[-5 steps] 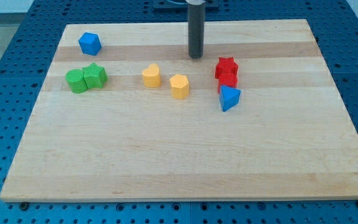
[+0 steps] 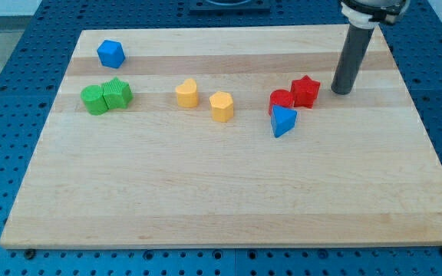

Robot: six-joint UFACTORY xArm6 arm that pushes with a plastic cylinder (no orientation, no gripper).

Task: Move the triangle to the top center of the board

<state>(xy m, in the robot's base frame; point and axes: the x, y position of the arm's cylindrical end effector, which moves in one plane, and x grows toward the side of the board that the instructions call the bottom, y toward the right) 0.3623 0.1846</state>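
The blue triangle lies right of the board's middle, touching a red round block just above it. A red star sits against that red block's upper right. My tip rests on the board just right of the red star, a small gap between them, and up and to the right of the triangle.
A blue hexagon-like block lies at the top left. Two green blocks touch each other at the left. Two yellow blocks lie left of the red ones. The wooden board ends near the rod at the right.
My tip has moved from the top centre to the right, past the red blocks. The red star has shifted right and down, now beside the red round block instead of above it.
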